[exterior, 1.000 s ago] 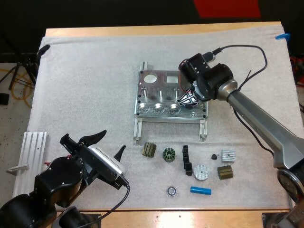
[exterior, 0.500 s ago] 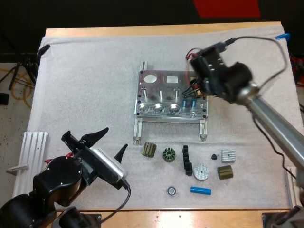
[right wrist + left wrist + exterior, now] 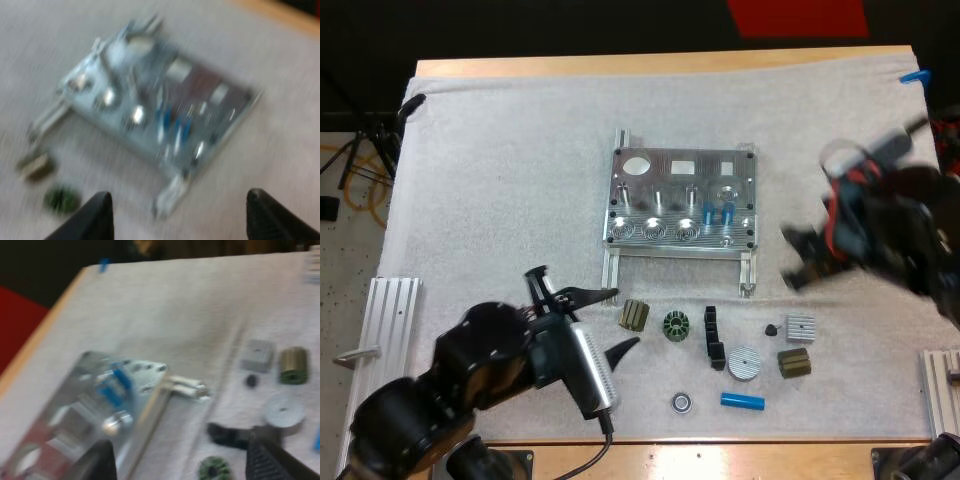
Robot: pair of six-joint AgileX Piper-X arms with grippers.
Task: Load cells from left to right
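Cells (image 3: 718,212), two blue ones, are standing side by side in the metal fixture (image 3: 665,180) toward its front right, the fixture sitting mid-mat (image 3: 500,170) on the counter (image 3: 660,63). Another blue cell (image 3: 742,401) is lying loose near the mat's front edge, beside the row of small dark parts (image 3: 712,338). Left jaws are hovering spread wide at that row's left end, gripping nothing. Right jaws, blurred and off to the fixture's right, are gaping apart too, empty

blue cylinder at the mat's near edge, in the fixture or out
Out. The blue cylinder lies flat on the white mat, well apart from the metal fixture.
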